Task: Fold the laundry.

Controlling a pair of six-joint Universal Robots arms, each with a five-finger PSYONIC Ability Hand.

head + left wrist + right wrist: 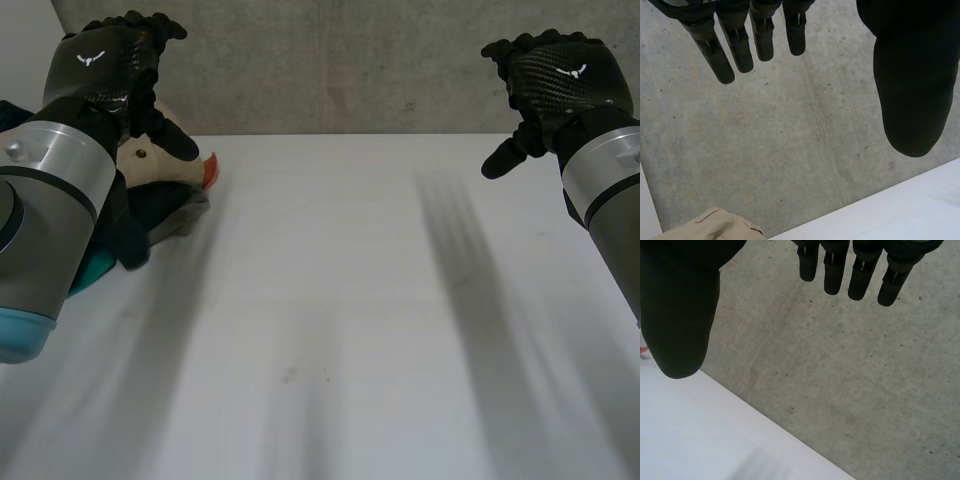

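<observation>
Two black carbon-patterned hands up off the table, both empty. At the far left, the left hand (105,60) raised above the far-left part of the white table (350,300), fingers (720,55) straight and spread away from the thumb, gripping nothing. Just below it, and partly hidden behind the grey left arm (45,200), a crumpled pile of laundry in beige, black, teal and orange-red cloth (170,175), lying close to the far edge, with its beige garment (715,225) uppermost. Probably the step in hand: picking one piece out of that pile. Best done by lowering the left hand onto the beige top layer, pinching a single thickness near a hem rather than a fistful, then drawing it right and nearward to spread flat. Worth watching for the darker pieces snagging and trailing along. Little room on the far side: grey concrete wall (350,60) right behind the far edge, so no reaching past the pile. Plenty of bare surface across the middle and toward the near side, enough by the look of it for laying a garment out. At the far right, the right hand (560,75) raised well apart from the pile, fingers (832,275) straight, thumb wide, holding nothing; better brought across only after freeing a corner for it.
</observation>
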